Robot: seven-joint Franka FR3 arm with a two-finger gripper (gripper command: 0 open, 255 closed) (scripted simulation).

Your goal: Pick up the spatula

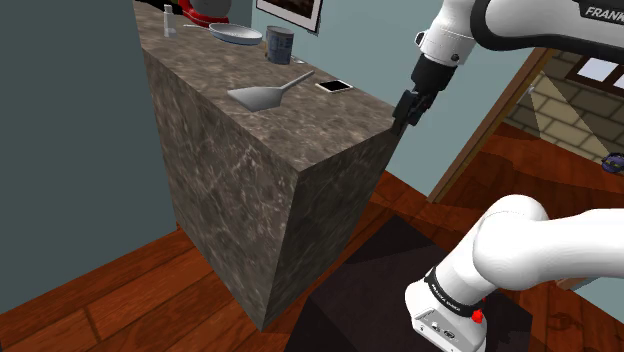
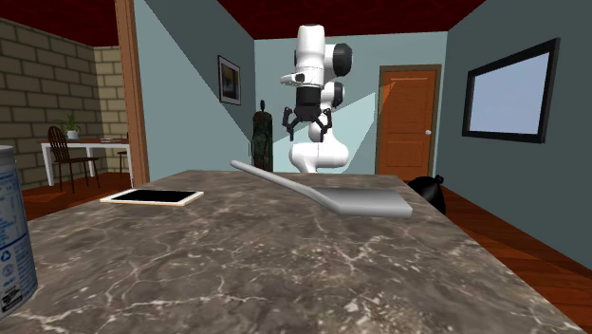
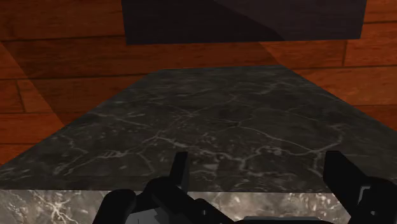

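The spatula (image 1: 268, 94) is grey, with a flat blade and a thin handle, and lies flat on the dark marble counter (image 1: 300, 150). In the second exterior view the spatula (image 2: 353, 199) has its blade towards the camera and its handle towards the arm. My black gripper (image 1: 405, 110) hangs at the counter's end on the shoulder view's right, off the spatula and past the phone. From across the counter the gripper (image 2: 308, 120) is open and points down with nothing in it. In the wrist view the gripper (image 3: 257, 178) has its fingers (image 3: 179, 168) wide apart over the marble edge.
A phone (image 1: 335, 86) lies between the spatula and my gripper. Farther back stand a grey cup (image 1: 279, 45), a shallow dish (image 1: 236, 34), a red object (image 1: 205, 12) and a small bottle (image 1: 168, 22). A can (image 2: 14, 237) stands near the second exterior camera. Wooden floor (image 3: 63, 57) and a dark rug lie below.
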